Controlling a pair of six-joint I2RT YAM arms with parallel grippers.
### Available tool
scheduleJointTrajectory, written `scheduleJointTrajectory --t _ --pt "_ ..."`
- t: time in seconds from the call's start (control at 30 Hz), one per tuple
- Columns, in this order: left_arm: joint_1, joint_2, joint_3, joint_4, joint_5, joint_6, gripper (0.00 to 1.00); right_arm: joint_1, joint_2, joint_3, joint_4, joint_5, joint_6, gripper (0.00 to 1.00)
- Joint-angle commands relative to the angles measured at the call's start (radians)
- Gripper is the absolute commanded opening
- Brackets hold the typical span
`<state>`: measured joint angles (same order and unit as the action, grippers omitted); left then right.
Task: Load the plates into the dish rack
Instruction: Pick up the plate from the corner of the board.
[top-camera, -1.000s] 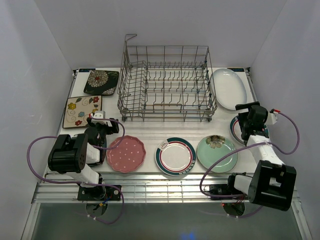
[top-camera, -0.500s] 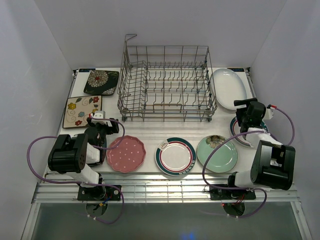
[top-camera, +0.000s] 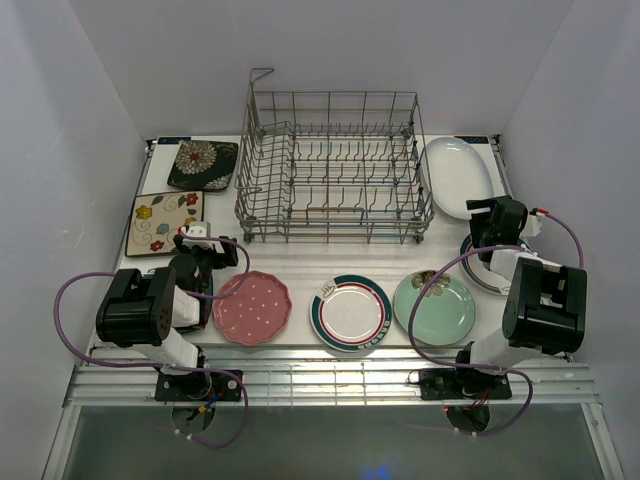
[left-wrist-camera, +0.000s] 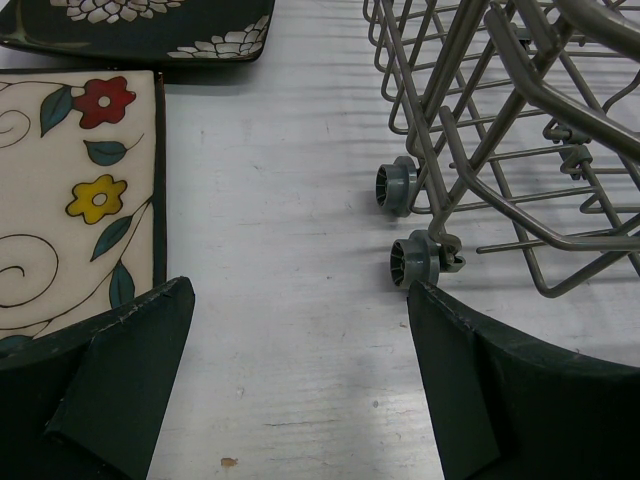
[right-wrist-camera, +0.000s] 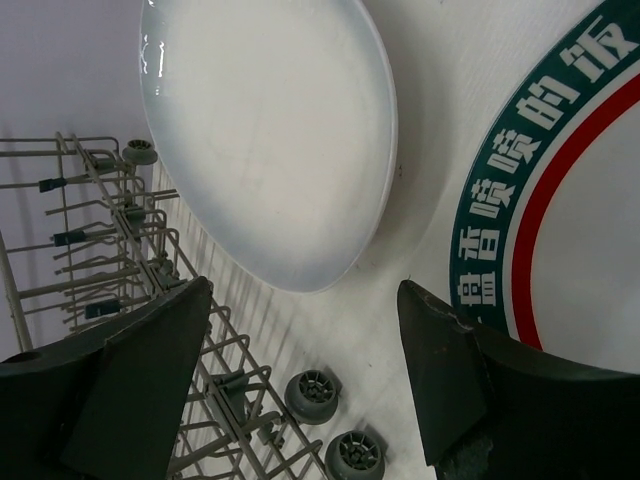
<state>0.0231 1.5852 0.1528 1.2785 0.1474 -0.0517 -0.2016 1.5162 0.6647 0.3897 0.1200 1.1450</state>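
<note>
**A:** The large grey wire dish rack stands at the back middle of the white table, with no plate in it that I can see. The large white oval plate lies flat just to its right.

**B:** And the right gripper hangs over that oval's near end, jaws apart, nothing between them. The green-and-red-rimmed round plate is right beside it.

**A:** The left gripper is spread wide and empty too, between the cream floral square plate and the rack's corner wheels.

**B:** The risk, to my eye, is that the oval lies flat, so a finger may skid off its rim or shove it into the rack. Carried crooked, it could clip the tall wires.

**A:** What's hidden?

**B:** From above, the right arm covers most of the round plate, and the wrist view crops it. The fingertips are clear of the table.
</note>
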Motion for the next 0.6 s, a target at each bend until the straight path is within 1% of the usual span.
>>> scheduleJointTrajectory --t 0.0,0.4,0.57 --pt "-0.002 -0.008 0.017 0.002 0.018 0.004 0.98 -0.004 0.032 0.047 0.054 0.003 0.015 0.8" --pt "-0.002 -0.008 0.017 0.002 0.018 0.004 0.98 -0.004 0.162 0.124 0.055 0.024 0.015 0.78" --pt "-0.002 -0.008 0.016 0.002 0.02 0.004 0.98 -0.004 0.183 0.142 0.057 0.018 0.01 0.78"
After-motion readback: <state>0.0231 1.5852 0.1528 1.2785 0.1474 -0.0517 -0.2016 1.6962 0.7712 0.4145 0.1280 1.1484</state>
